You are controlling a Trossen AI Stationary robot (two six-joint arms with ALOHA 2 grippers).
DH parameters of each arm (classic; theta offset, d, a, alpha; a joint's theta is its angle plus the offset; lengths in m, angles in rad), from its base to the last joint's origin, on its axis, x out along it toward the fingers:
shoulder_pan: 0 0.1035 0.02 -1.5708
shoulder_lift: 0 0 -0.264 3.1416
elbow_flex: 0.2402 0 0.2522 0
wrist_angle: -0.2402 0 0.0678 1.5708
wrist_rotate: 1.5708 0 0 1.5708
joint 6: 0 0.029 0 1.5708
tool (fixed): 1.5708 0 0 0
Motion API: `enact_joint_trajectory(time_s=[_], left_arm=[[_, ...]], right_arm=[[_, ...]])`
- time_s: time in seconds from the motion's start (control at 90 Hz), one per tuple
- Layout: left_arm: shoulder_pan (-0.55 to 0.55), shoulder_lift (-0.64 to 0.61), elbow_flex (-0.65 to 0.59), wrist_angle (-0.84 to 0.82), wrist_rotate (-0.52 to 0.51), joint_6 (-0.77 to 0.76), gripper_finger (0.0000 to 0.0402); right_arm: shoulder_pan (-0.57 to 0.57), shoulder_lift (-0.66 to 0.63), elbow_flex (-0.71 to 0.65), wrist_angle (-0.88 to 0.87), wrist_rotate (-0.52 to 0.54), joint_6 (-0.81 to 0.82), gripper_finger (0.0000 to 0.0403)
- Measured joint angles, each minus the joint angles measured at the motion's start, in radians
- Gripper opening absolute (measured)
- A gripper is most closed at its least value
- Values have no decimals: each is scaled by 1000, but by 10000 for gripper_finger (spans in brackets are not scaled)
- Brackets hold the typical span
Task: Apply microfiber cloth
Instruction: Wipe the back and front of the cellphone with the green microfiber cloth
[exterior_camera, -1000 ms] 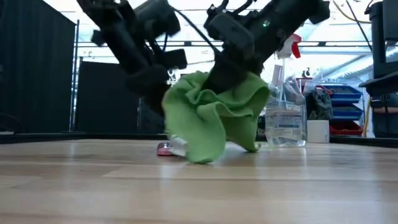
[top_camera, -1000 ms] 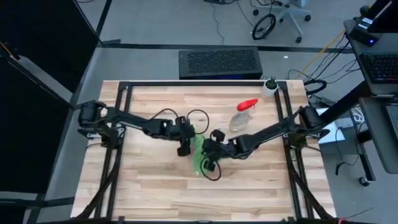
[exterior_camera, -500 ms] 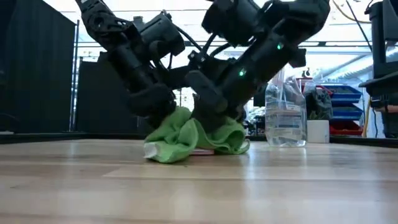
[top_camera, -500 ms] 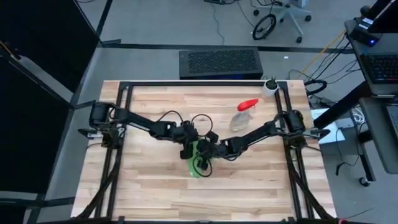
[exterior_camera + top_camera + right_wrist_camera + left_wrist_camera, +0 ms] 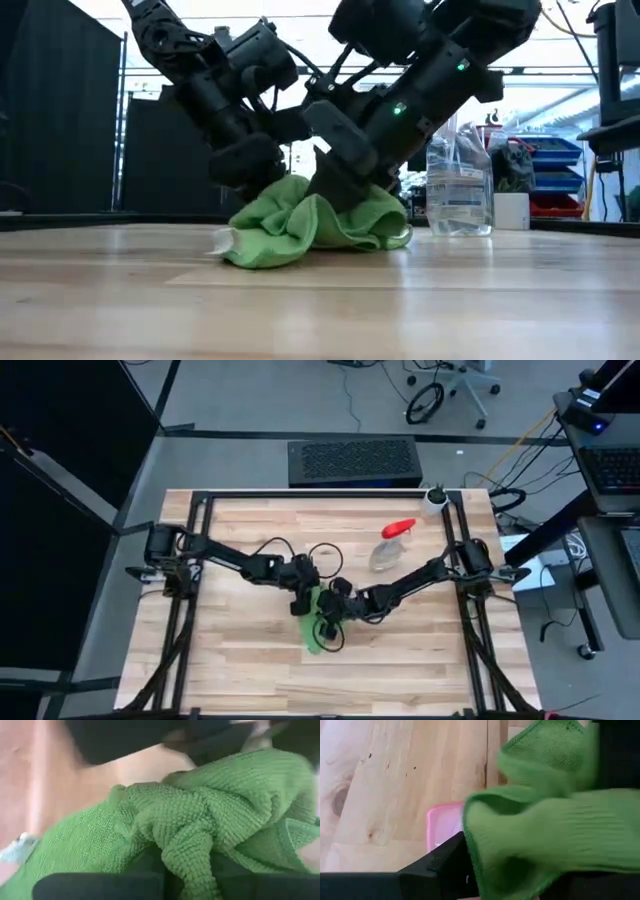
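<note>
The green cloth lies bunched on the wooden table near its middle, pressed down where both arms meet. The right gripper bears down on the cloth's right half; in the right wrist view the fabric bulges up between its fingers, so it looks clenched on a fold, a grip that would let it drag the cloth as a wiping pad. The left gripper sits just beside it at the cloth's left edge, low over a pink-edged flat thing that peeks out from under the cloth, probably steadying it; whether its jaws are closed I cannot tell. A spray bottle stands well apart behind, out of the way
</note>
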Motion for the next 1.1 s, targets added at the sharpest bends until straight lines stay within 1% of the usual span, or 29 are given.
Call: enact_joint_trajectory(time_s=[0.067, 0.189, 0.322, 0.422, 0.511, 0.589, 0.667, 0.722, 0.778, 0.889, 1.022, 1.1], left_arm=[[2, 0, 0, 0, 0, -3, 184], [9, 0, 0, -2, 5, -4, 184], [16, 0, 0, -2, 14, -4, 184], [19, 0, 0, 0, 22, -4, 184], [16, 0, -1, 6, 23, -4, 184], [9, 0, -2, 12, 23, -6, 184], [5, 0, -2, 13, 21, -7, 184], [5, 0, -2, 12, 17, -8, 184], [6, 0, -3, 12, 19, -8, 184], [10, 0, -3, 11, 19, -11, 184], [12, 0, -2, 12, 22, -6, 184], [13, 0, -2, 14, 32, -5, 184]], right_arm=[[-21, 1, 0, 1, -1, 0, 23], [-21, 1, 0, 5, -3, 10, 23], [20, 1, -1, 1, -46, 46, 23], [69, 0, 2, -24, -41, 52, 23], [78, 0, 0, -19, -32, 50, 23], [57, 1, -1, -1, -2, 34, 23], [15, 6, -3, 57, 0, -1, 23], [-18, 9, -5, 92, -17, -18, 23], [-30, 9, -6, 114, -12, -19, 23], [-42, 10, -7, 117, -37, -21, 23], [-3, 30, 2, 79, -72, 31, 23], [40, 35, 6, 31, -53, 61, 22]])
